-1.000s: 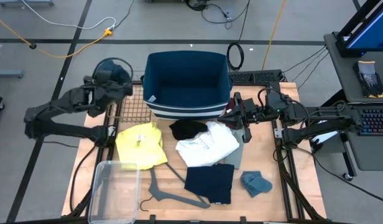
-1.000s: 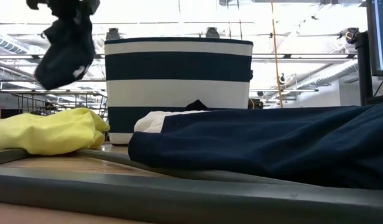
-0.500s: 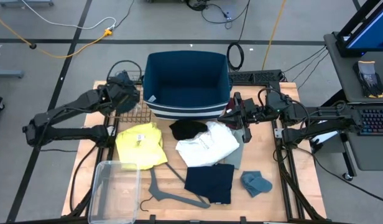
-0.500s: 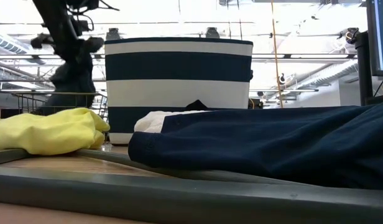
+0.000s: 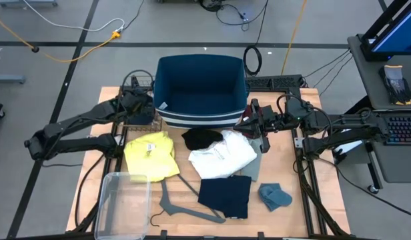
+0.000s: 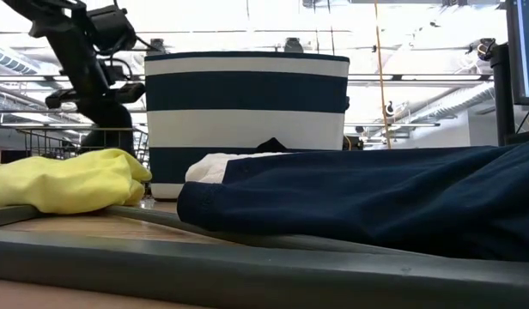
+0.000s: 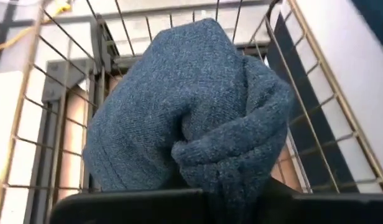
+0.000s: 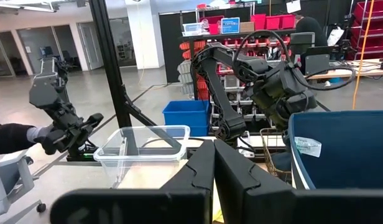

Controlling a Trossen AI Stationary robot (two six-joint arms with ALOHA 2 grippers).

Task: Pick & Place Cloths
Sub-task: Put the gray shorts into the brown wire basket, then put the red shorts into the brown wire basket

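Left gripper (image 5: 140, 107) is lowering a bundled blue-grey knitted rag (image 7: 191, 112), fingers clamped on it, into the wire basket (image 7: 316, 112). Release appears due next. Right gripper (image 5: 245, 123) is waiting, closed and empty.

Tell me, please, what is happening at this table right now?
The left tool holds a teal rag down inside the wire basket beside the striped bin. The right tool waits shut by the bin's other side. Yellow, black, white and navy cloths, another teal rag and a hanger lie on the table.
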